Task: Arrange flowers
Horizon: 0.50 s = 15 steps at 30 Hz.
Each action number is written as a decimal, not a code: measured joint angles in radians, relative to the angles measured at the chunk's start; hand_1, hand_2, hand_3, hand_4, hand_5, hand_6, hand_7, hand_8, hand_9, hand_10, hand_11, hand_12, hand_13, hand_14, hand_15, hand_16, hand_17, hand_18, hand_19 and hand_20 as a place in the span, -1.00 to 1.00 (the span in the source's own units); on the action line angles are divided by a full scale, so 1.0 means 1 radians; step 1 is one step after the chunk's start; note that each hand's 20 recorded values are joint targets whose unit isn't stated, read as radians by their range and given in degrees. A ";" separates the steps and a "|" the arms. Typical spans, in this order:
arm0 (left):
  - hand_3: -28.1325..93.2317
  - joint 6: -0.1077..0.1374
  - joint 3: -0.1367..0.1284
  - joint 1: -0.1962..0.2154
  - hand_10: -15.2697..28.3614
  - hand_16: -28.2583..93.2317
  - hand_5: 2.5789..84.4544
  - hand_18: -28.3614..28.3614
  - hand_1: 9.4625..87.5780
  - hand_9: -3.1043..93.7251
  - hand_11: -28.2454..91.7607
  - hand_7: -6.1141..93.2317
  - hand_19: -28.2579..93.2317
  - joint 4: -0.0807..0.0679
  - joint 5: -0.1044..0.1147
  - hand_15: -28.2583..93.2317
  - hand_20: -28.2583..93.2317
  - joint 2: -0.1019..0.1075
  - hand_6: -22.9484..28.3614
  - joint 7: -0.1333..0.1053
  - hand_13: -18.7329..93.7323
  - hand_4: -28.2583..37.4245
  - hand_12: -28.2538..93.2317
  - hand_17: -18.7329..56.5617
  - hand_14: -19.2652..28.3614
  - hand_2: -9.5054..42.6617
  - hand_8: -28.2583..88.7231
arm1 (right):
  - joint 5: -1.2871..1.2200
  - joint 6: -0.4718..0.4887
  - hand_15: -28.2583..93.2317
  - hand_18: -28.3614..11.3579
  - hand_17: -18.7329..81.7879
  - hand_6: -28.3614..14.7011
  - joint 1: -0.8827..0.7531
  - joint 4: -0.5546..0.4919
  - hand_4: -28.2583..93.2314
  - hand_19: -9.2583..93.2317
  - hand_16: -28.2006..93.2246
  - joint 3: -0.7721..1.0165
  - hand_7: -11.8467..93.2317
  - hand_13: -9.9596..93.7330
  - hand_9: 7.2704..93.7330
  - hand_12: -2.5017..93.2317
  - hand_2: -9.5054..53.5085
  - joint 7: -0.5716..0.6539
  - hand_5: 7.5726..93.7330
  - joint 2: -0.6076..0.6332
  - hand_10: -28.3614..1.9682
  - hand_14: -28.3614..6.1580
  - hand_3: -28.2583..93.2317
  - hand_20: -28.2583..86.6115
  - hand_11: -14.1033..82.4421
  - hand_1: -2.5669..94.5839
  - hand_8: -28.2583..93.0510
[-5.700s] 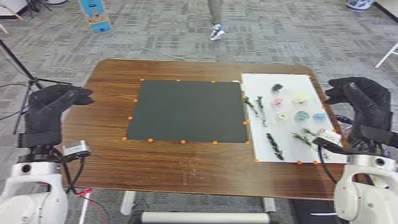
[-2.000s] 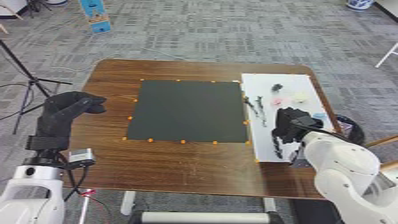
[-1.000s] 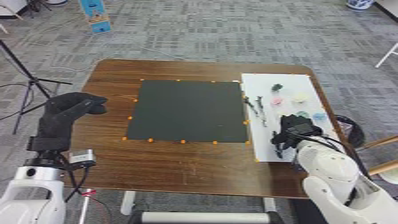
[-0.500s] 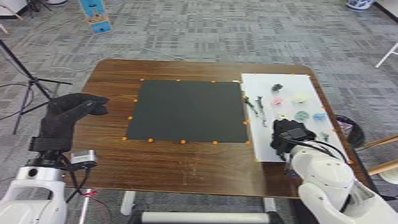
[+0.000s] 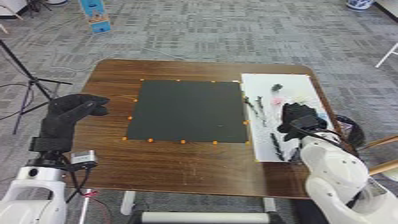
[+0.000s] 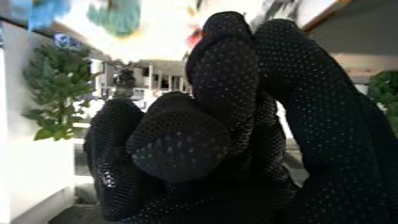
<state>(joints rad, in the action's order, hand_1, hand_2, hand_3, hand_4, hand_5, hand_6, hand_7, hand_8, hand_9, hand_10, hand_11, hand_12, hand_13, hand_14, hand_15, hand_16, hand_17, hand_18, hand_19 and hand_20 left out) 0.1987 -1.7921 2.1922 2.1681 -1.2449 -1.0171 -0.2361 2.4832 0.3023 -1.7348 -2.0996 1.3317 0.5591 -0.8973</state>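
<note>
Head view shows my right hand (image 5: 300, 118) over the white sheet (image 5: 258, 82), near the pink flower (image 5: 276, 101), fingers curled in. My left hand (image 5: 64, 112) is closed.

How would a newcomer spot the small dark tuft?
On the brown wooden table, right of the square black mat, lies a long white sheet. Near its far end sits the dark tuft, compact where the dark sprigs nearby are long and thin.
</note>
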 measured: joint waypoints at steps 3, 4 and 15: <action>0.66 0.000 -0.001 0.001 0.36 -0.43 0.44 0.47 -0.55 0.27 0.15 -0.26 -0.09 0.000 0.000 0.39 0.11 0.000 0.02 0.000 0.14 -0.69 -0.12 -0.30 0.57 -0.76 -0.65 | -0.012 0.004 0.41 -0.17 0.76 0.24 0.001 -0.010 -0.38 1.00 0.08 0.016 -0.36 1.00 0.98 -0.25 -1.00 0.000 0.75 0.005 0.21 0.39 0.36 0.47 0.04 0.04 0.01; 0.66 0.000 -0.001 0.001 0.36 -0.43 0.43 0.47 -0.55 0.27 0.15 -0.26 -0.09 0.000 0.000 0.39 0.11 0.000 0.02 0.000 0.14 -0.69 -0.12 -0.30 0.57 -0.76 -0.65 | -0.016 0.006 0.40 -0.17 0.75 0.23 -0.001 -0.013 -0.39 1.00 0.09 0.021 -0.37 1.00 0.98 -0.26 -1.00 0.000 0.74 0.005 0.19 0.39 0.34 0.47 0.03 0.02 0.01; 0.66 -0.001 -0.010 0.007 0.36 -0.43 0.43 0.47 -0.56 0.27 0.14 -0.27 -0.09 0.002 0.000 0.39 0.11 0.000 0.02 0.003 0.14 -0.68 -0.12 -0.30 0.57 -0.77 -0.65 | -0.033 0.082 0.35 -0.19 0.73 0.16 -0.058 -0.047 -0.46 1.00 0.13 0.038 -0.38 1.00 0.96 -0.26 -1.00 -0.020 0.73 0.016 0.14 0.35 0.41 0.44 -0.01 -0.17 -0.14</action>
<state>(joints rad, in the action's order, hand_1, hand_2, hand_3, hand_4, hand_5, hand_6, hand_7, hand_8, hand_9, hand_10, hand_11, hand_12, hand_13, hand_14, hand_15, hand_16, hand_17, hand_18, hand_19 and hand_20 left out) 0.1975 -1.8016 2.1997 2.1698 -1.2454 -1.0172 -0.2326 2.4497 0.3841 -1.7923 -2.1466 1.3693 0.5389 -0.8808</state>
